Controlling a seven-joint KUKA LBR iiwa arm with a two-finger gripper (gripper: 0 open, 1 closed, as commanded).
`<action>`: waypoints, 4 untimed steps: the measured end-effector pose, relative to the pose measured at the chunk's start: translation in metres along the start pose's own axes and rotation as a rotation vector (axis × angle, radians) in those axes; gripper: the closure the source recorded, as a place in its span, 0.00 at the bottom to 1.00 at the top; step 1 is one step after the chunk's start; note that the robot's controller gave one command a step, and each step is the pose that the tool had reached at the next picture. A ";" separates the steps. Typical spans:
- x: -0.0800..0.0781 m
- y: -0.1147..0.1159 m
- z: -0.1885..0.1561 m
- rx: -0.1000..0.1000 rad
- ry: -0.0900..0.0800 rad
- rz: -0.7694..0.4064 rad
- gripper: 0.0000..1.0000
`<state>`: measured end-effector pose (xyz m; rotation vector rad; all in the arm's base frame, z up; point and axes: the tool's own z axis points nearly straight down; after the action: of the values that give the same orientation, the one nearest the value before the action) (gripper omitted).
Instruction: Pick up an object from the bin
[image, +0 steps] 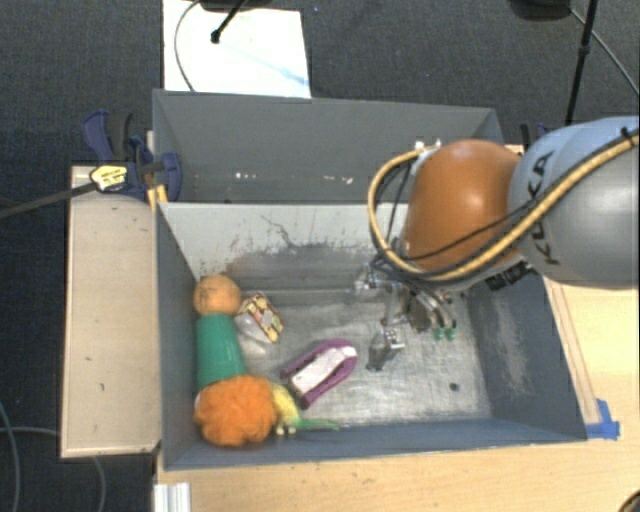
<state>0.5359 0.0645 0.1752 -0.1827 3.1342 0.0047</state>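
Observation:
My gripper hangs low over the bin floor, right of centre, below the orange dome on the wrist. Its fingertips sit just right of a purple and white packet lying slanted on the floor, and nothing shows between them. Further left lies a small clear packet with a red and yellow label.
Along the left wall lie a tan ball, a green cylinder and an orange fuzzy ball with a yellow and green piece beside it. Bare floor lies to the gripper's right and toward the front wall.

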 end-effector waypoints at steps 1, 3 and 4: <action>-0.001 -0.003 0.036 0.008 -0.001 -0.147 0.00; 0.010 -0.015 0.101 0.002 -0.007 -0.025 1.00; 0.003 -0.014 0.051 0.002 0.006 -0.020 1.00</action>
<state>0.5345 0.0504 0.1237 -0.2138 3.1377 0.0006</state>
